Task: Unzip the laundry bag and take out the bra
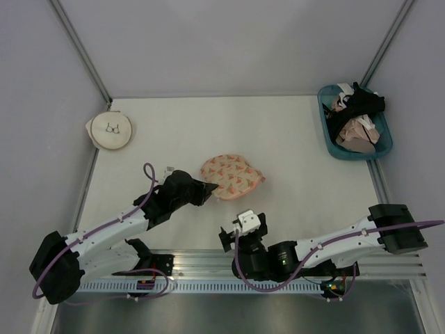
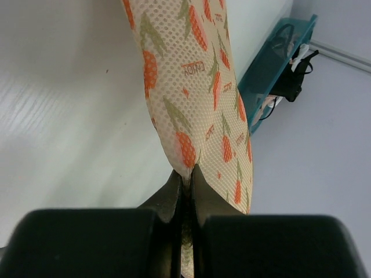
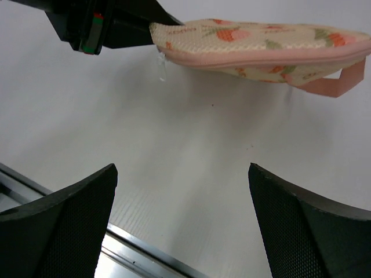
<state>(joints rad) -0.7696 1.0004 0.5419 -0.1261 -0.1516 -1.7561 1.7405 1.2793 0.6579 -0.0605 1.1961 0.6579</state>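
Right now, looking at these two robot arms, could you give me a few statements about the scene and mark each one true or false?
1. The left hand pinches the edge of the laundry bag. True.
2. The right hand grips the bag too. False: it is open, empty and apart from the bag.
3. The bra pokes out of the bag. False: the zipper rim in view looks closed, and no bra shows.
4. The teal basket holds garments. True.
5. The round cream pouch sits in the basket. False: it lies on the table, far left.
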